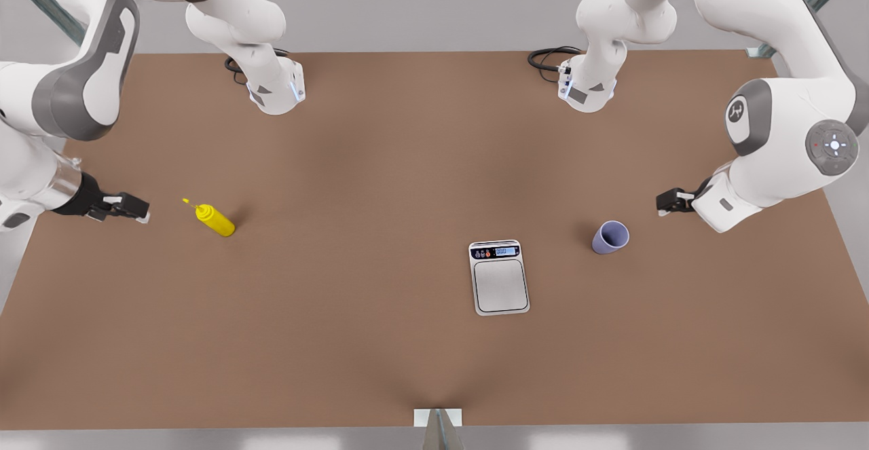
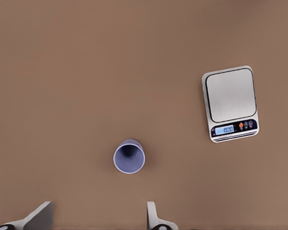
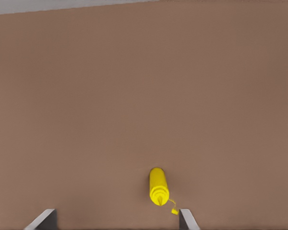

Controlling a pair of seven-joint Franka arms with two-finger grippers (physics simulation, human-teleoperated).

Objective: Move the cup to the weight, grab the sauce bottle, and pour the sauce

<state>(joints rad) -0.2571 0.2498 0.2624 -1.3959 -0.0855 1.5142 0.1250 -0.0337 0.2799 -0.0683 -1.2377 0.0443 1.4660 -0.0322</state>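
Desk point(image 1: 380, 165) surface is flat matte brown, no texture we can make out.

Sauce bottle point(image 1: 216, 220) is a smooth bright yellow cylinder, upright on the desk at about 9 o'clock in the front view, thin pointed nozzle up, with a small cap on a thin tether off the tip. No label readable on it. Right wrist view has it point(image 3: 159, 186) standing near the claw fingers point(image 3: 41, 221).

Right claw point(image 1: 129, 210) sits at the front view's left, just beside the bottle but apart from it, fingers spread, nothing held.

Weight point(image 1: 499, 277) is a flat silver-grey rectangle lying near 5 o'clock of desk centre. It has a rounded-square brushed plate and a dark strip with a small lit display and tiny buttons. Display digits look like zeros; we can't read them for sure. Same unit in the left wrist view point(image 2: 230, 103), plate bare.

Cup point(image 1: 610, 237) is a plain lavender-blue tapered tumbler, no handle, darker inside, upright on the desk at 3 o'clock of the weight, well apart from it. Left wrist view looks straight into it point(image 2: 129, 156).

Left claw point(image 1: 672, 202) is at the front view's right, near the cup, not touching. Fingers point(image 2: 154, 218) stand wide apart, nothing held.
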